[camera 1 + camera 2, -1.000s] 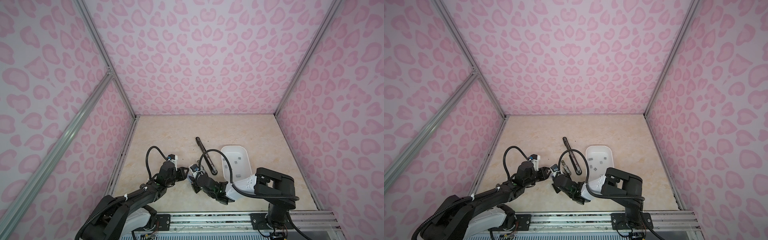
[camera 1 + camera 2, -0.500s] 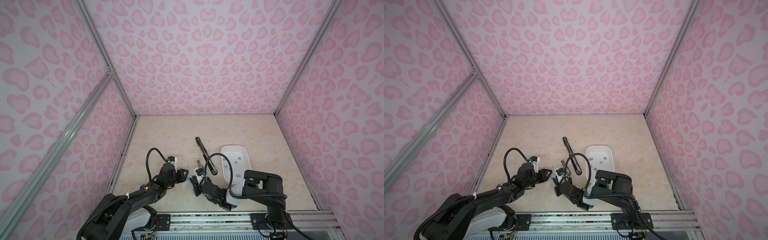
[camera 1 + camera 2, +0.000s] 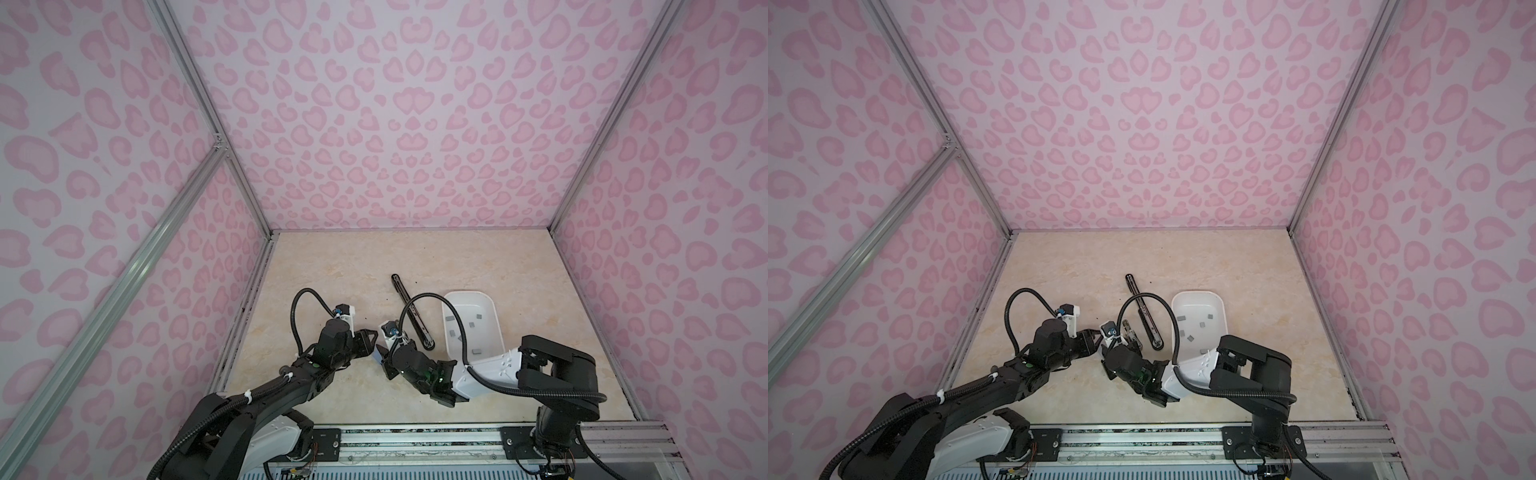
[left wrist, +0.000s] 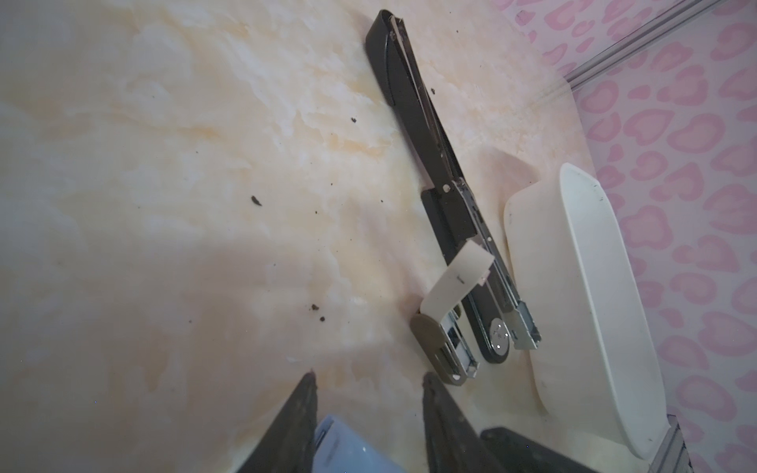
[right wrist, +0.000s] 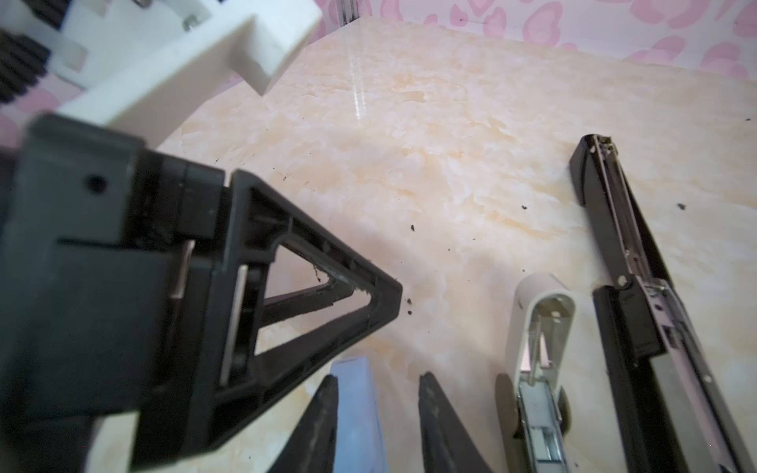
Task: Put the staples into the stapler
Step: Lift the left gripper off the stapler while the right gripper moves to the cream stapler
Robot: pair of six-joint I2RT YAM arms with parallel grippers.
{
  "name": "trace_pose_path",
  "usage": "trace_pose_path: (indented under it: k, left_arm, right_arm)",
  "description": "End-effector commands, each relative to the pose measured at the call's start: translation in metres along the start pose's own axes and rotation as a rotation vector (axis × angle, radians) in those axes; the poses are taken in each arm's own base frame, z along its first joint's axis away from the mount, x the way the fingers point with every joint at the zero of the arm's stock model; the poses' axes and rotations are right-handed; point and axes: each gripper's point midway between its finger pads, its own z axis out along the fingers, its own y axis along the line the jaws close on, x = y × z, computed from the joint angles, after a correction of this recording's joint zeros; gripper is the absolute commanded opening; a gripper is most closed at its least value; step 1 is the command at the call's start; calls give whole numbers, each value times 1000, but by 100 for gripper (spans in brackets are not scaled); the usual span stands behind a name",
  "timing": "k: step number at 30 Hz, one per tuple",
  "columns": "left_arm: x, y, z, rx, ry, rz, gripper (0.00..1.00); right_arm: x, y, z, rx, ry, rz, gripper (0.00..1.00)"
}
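Observation:
A pale blue stapler (image 5: 356,401) lies low on the table between both grippers. My right gripper (image 5: 379,376) is open above it: the stapler touches neither finger. My left gripper (image 4: 368,376) faces it from the opposite side, also open, with the blue stapler (image 4: 348,446) below its fingers, touching neither. In both top views the two grippers (image 3: 374,338) (image 3: 1104,357) meet tip to tip at the front middle. The staples (image 3: 471,325) (image 3: 1202,324) are small grey blocks scattered in the white tray (image 3: 494,316).
A long black stapler (image 3: 411,311) (image 4: 413,106) lies opened flat beside the tray (image 4: 594,266). A small white stapler (image 4: 454,282) (image 5: 540,311) lies open next to it, close to my right gripper. Dark crumbs dot the marble tabletop. Pink patterned walls enclose the table.
The jaws of both grippers have widened above the blue stapler. The right arm's elbow swung in and then back out to the right.

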Motion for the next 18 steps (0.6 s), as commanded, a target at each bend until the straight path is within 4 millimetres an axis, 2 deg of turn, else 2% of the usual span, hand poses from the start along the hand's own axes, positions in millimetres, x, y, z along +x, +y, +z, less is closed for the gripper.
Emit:
trace_pose_path:
  k: [1,4,6,8,14,18]
  left_arm:
    - [-11,-7,-3,1,-24,18,48]
    - [-18,-13,-4,10,-32,23,53]
    - [-22,-18,-5,21,-32,20,56]
    - [-24,-20,-4,18,-27,15,58]
    - [-27,-25,-6,31,-26,13,60]
    - [-28,-25,-8,29,-33,11,62]
  right_arm:
    - [9,-23,-8,75,38,-29,39]
    - [19,-41,-16,99,56,-10,40]
    - [28,-50,-21,108,66,-6,46]
    - [37,-56,-22,108,88,-7,48]
    - [61,-64,-17,101,144,-16,53]
    - [73,-72,-7,116,169,-7,53]
